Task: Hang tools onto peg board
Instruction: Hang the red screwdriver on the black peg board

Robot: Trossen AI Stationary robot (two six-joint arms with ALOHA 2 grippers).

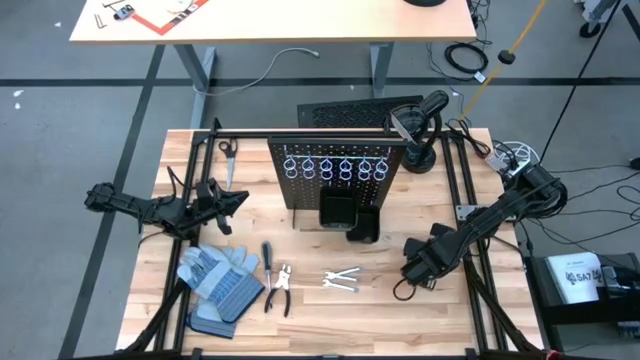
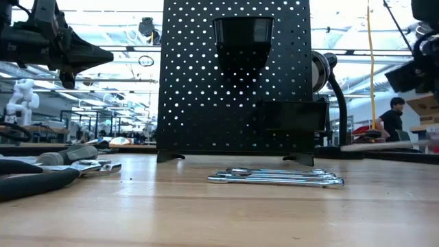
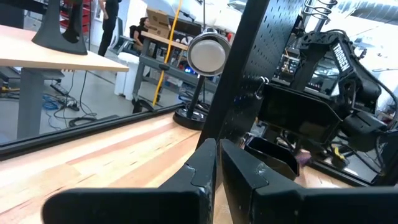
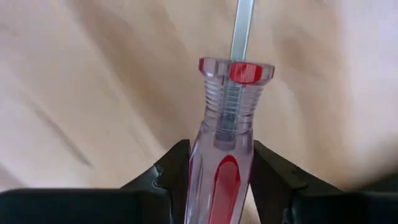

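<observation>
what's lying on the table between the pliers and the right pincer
The silver wrenches lie there on bare wood, between the pliers and the right pincer, as the high view shows.

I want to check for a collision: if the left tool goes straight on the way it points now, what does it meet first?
Probably the peg board. The shut left tool points across the bare wooden table at the board's near edge, with the black bin just behind. Depth is unclear, so it might pass beside the edge.

The wooden table (image 1: pixel 320 310) carried the peg board (image 1: pixel 335 170), gloves (image 1: pixel 220 280), pliers (image 1: pixel 280 290), wrenches (image 1: pixel 342 281), probably a screwdriver (image 1: pixel 267 256), mostly between both jaws.
</observation>
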